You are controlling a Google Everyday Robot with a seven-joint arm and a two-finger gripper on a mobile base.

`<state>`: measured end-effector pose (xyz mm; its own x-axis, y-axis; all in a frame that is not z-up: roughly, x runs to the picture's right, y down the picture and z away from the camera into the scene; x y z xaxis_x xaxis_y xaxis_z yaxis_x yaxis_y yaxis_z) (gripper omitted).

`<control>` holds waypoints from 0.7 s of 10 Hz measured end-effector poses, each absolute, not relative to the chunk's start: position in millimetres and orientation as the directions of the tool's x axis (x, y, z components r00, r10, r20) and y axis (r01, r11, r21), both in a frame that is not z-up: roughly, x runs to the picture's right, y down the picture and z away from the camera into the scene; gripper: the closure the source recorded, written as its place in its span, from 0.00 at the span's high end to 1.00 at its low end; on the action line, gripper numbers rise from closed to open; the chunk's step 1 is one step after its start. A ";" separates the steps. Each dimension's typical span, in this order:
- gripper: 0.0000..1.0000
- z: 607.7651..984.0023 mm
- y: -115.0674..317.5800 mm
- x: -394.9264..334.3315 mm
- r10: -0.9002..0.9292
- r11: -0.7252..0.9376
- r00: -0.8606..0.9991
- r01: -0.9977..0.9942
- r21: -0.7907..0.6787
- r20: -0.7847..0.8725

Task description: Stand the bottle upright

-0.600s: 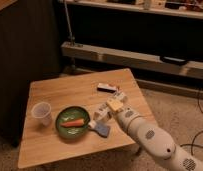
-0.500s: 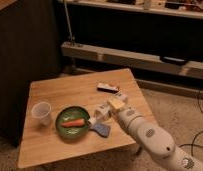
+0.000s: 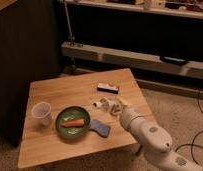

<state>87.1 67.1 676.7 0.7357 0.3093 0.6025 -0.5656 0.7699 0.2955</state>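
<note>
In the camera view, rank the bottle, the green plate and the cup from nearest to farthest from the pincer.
The pincer is shut, over the right part of the table.
1. Bottle: right beside the pincer, lying toward the table's middle.
2. Plate: farther toward the picture's left, near the front edge.
3. Cup: farthest, by the table's left edge.

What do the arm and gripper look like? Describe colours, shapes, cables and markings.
The arm is white, built of smooth, rounded, bulbous segments with greyish seams between them. The gripper is small and pale, over the right-hand part of the wooden table, next to the bottle. No cables show on either, but the arm has round grey patches on its segments.
</note>
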 end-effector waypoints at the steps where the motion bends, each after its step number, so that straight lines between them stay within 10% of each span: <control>1: 0.00 687.2 71.8 84.7 0.337 0.742 0.708 -0.606 0.288 0.620; 7: 0.00 709.5 71.1 78.1 0.346 0.699 0.670 -0.651 0.296 0.657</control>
